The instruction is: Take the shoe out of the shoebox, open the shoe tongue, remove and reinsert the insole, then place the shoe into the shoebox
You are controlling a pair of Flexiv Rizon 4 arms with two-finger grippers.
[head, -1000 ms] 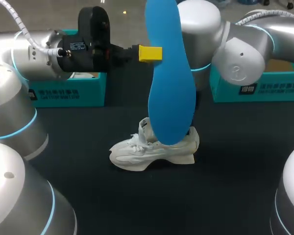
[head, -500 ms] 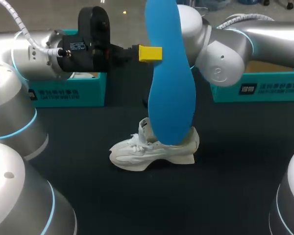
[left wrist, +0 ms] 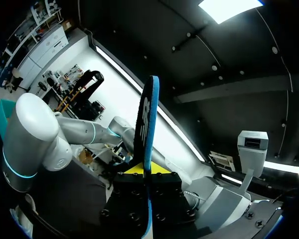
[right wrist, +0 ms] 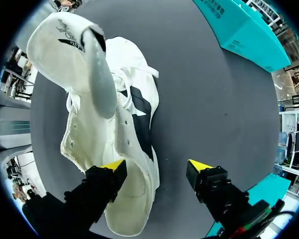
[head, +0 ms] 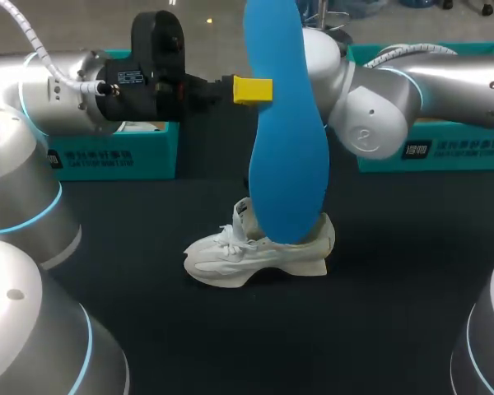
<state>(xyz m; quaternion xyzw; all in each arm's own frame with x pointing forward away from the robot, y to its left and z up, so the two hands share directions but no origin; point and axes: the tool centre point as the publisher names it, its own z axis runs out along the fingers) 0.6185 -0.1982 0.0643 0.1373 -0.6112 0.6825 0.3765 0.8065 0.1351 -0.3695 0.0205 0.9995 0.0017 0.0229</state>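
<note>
Head view: dark table [head: 395, 288] bears shoe [head: 230, 259], seemingly upright.

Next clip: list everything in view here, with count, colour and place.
insole: one, blue, held upright above the shoe
shoe: one, white, on its sole mid-table
left teal box: one, teal, far side of the table
right teal box: one, teal, far side of the table
table: one, dark
left gripper: one, yellow tips, shut on the insole
right gripper: one, yellow tips, open, close over the shoe
</note>
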